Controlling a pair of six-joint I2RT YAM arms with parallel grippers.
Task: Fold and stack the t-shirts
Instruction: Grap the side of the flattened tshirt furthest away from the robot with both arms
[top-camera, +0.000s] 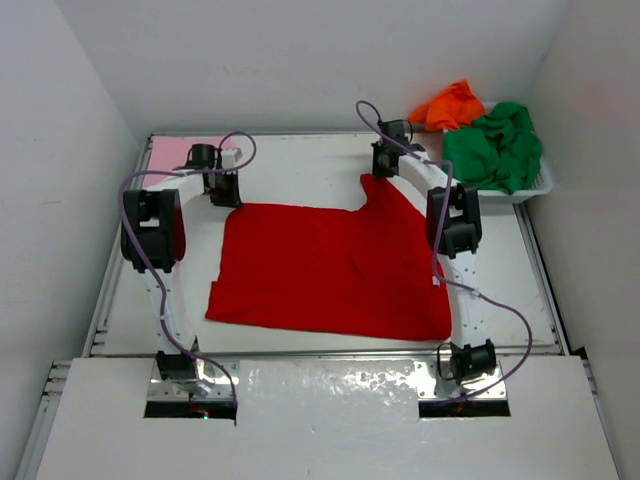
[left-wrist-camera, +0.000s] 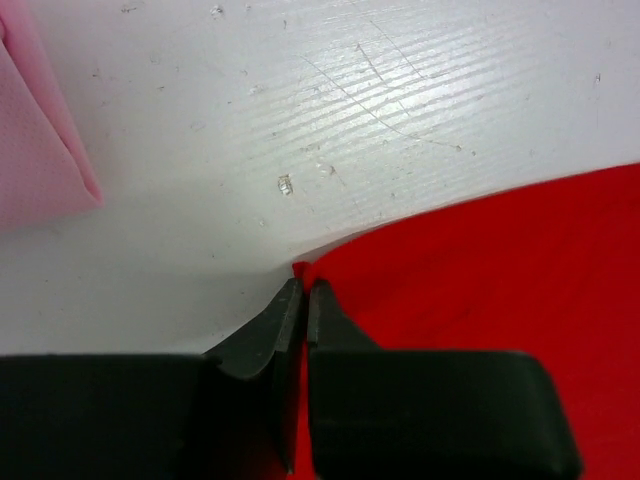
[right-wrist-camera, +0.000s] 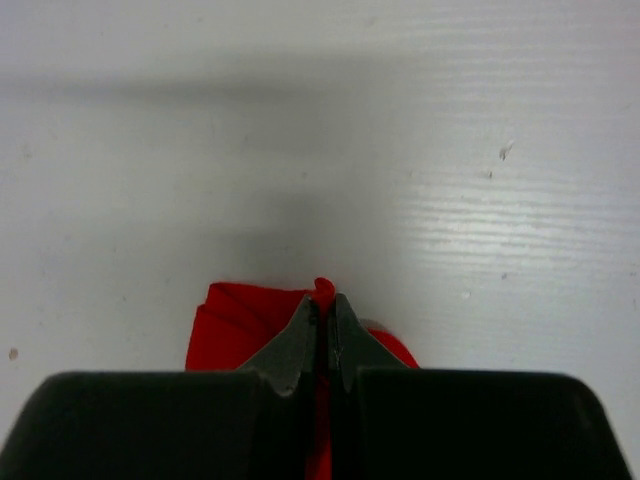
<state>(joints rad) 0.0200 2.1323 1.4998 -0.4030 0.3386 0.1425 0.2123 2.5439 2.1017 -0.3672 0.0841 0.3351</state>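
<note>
In the upper left of the top view, a light pink t-shirt (top-camera: 170, 155) lies flat in the far corner of the white counter (top-camera: 300, 165). It looks already folded and seems to mark where the stack will grow.

Just right of it, the left jaws are closed on the far left corner of the bright red t-shirt (top-camera: 320, 270). The left wrist view shows the tips pinching a small point of red cloth low against the surface. The red shirt itself lies spread across the middle of the frame, mostly flat, with light creases toward its right side.

At upper centre, the right jaws are shut on the shirt's far right end, where a narrow tongue of cloth runs up from the main body. In the right wrist view a bunched fold of red sits squeezed between the tips.

With both far corners held, the arms appear set to lift that edge and carry it over for a fold.

At the upper right, the orange t-shirt (top-camera: 452, 103) and the green t-shirt (top-camera: 495, 145) sit heaped in a white mesh basket (top-camera: 535, 185), apparently awaiting their turn.
</note>
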